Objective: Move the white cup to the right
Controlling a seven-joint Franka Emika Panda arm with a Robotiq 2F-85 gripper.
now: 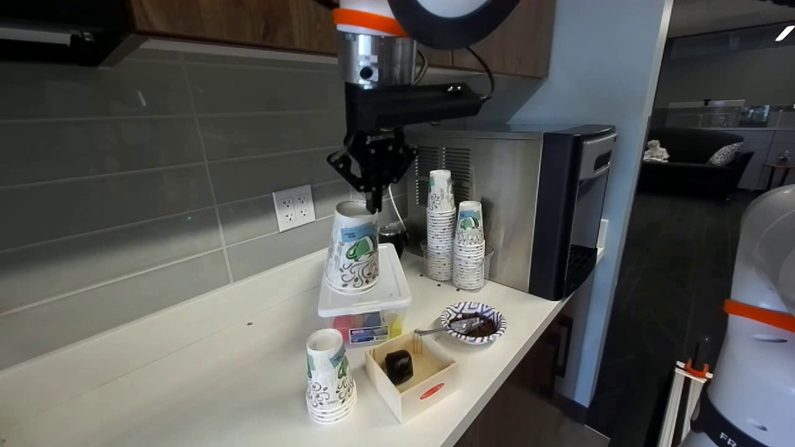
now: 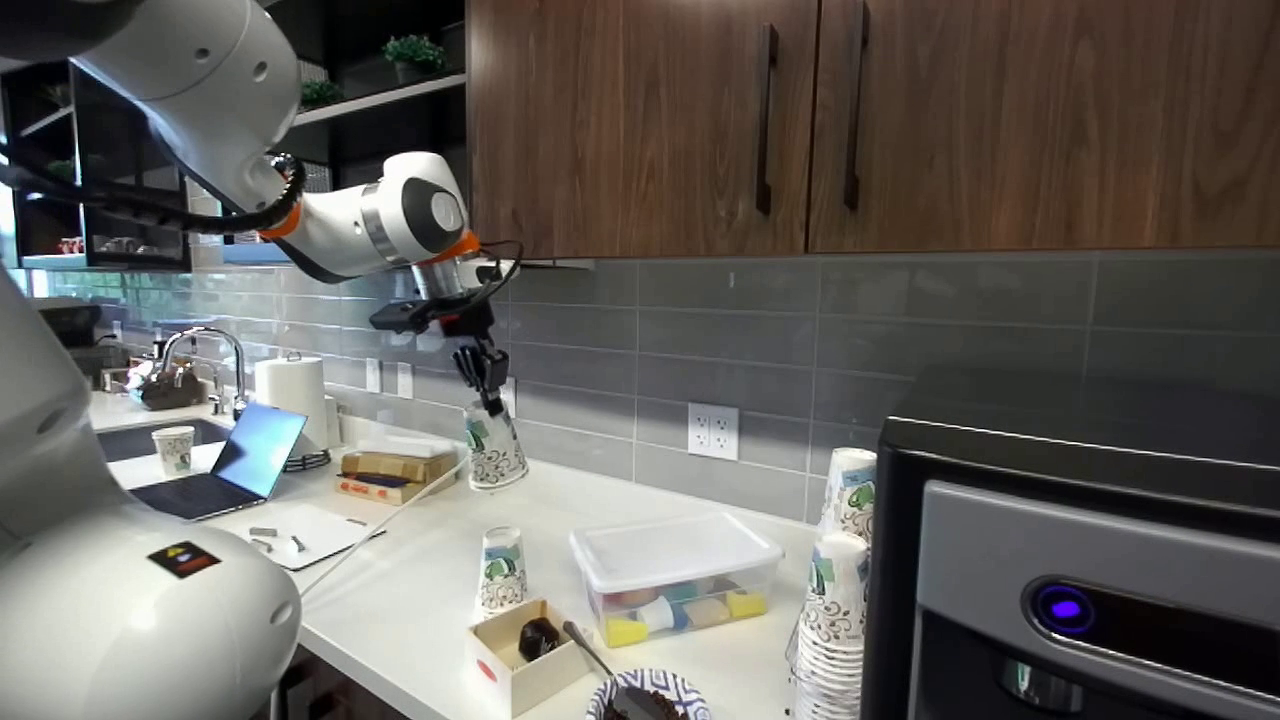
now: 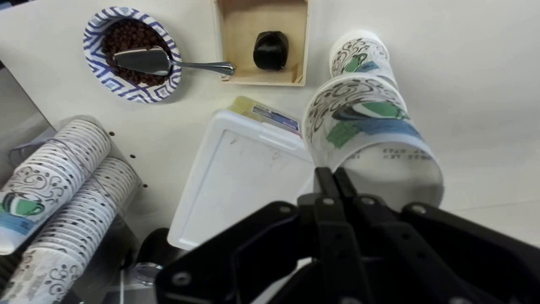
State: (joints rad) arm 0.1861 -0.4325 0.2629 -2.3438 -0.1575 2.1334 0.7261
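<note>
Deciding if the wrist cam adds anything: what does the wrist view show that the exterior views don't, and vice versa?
Only the wrist view: dark lettering on the upturned base of the white cup.

Only the exterior views: the wall outlet, the wooden cabinets and the white arm.

Shared: the cup held by the hand, the patterned bowl, the open wooden box, the lidded plastic box, the tall cup stacks.
</note>
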